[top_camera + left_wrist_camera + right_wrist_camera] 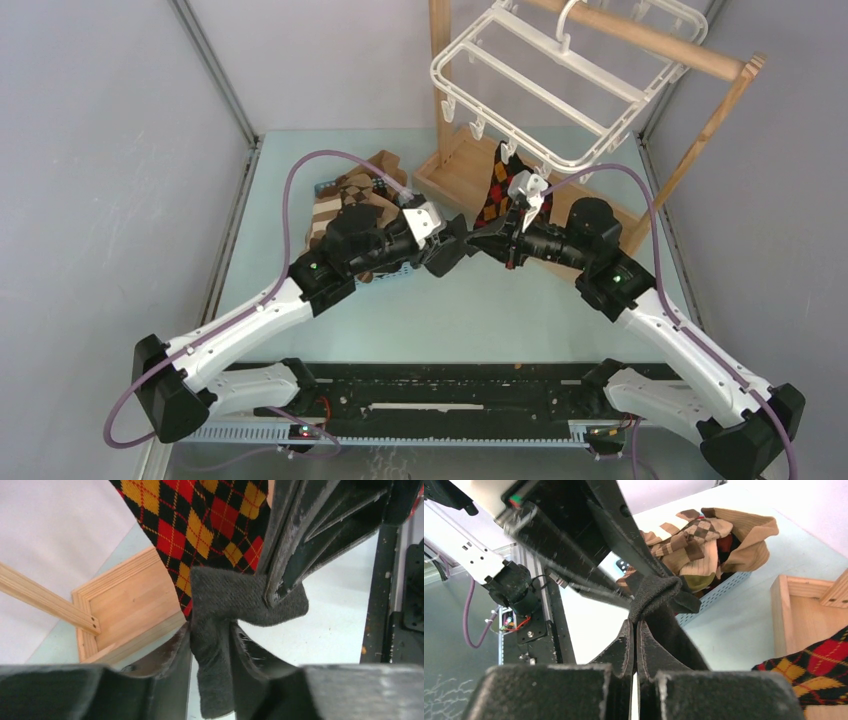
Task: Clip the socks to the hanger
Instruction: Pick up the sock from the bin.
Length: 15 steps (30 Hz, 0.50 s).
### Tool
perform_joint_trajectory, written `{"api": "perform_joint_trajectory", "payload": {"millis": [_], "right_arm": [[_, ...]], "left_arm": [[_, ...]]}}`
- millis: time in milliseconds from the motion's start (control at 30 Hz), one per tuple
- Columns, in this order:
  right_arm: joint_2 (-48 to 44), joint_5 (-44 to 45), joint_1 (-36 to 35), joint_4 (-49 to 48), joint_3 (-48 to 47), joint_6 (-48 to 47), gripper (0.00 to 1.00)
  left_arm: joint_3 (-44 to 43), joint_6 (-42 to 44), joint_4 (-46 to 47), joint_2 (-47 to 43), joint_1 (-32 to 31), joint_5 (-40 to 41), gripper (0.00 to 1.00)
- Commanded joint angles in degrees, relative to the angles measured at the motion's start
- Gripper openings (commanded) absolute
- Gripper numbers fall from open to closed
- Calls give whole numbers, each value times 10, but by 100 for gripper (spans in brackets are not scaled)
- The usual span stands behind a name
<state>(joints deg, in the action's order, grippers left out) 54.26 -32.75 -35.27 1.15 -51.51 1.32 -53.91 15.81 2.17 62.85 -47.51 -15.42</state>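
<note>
Table (480, 310), left gripper (462, 246), right gripper (489, 243) clamping sock (497, 196)

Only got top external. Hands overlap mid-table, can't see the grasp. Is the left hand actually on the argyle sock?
Observer: No. Left wrist view: the left hand is opening around a separate dark grey sock.
Operator: Right hand?
Observer: Right wrist view: the right hand is pinched shut on that same dark grey sock, close beside the left hand.
Operator: Fabric taut between them?
Observer: No. In the left wrist view it bends sharply between the two hands.
</note>
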Motion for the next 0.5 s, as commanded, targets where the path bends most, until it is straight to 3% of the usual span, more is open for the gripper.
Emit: {"api": "perform_joint_trajectory", "payload": {"millis": [0, 167, 300, 467], "right_arm": [[-4, -40, 18, 18, -45, -72, 0], [-8, -103, 25, 119, -79, -272, 0], [-5, -124, 27, 226, -115, -447, 0], [1, -129, 30, 300, -149, -578, 0]], "left_arm": [[-30, 15, -40, -16, 1, -28, 46], [-10, 14, -66, -56, 32, -100, 98], [21, -64, 2, -87, 79, -173, 100], [21, -149, 95, -58, 104, -305, 100]]}}
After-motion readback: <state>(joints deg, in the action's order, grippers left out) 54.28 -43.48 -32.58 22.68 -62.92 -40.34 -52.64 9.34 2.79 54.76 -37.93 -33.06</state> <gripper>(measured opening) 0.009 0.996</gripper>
